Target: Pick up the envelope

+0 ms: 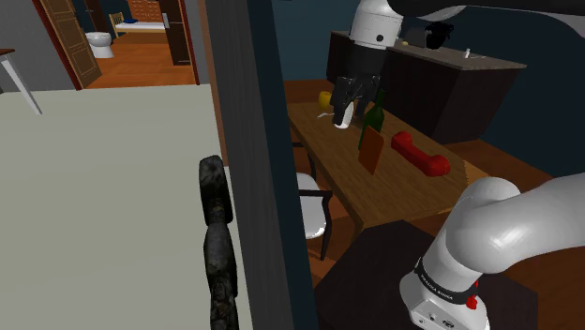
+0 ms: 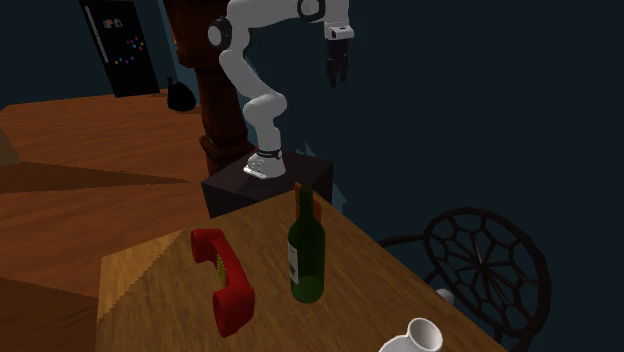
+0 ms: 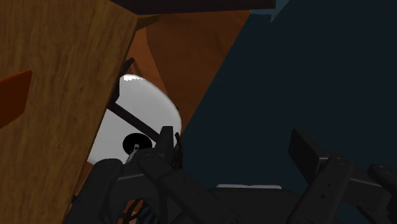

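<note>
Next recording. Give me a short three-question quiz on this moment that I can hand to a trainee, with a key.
1. True or false: the gripper is clasping the envelope.
2. What lies on the table beside the green bottle? A) a red telephone handset B) a blue book C) a silver spoon
3. Fill in: in the wrist view the fingers stand ____.

Key: 1 false, it hangs well above the table; 2 A; 3 apart.
</note>
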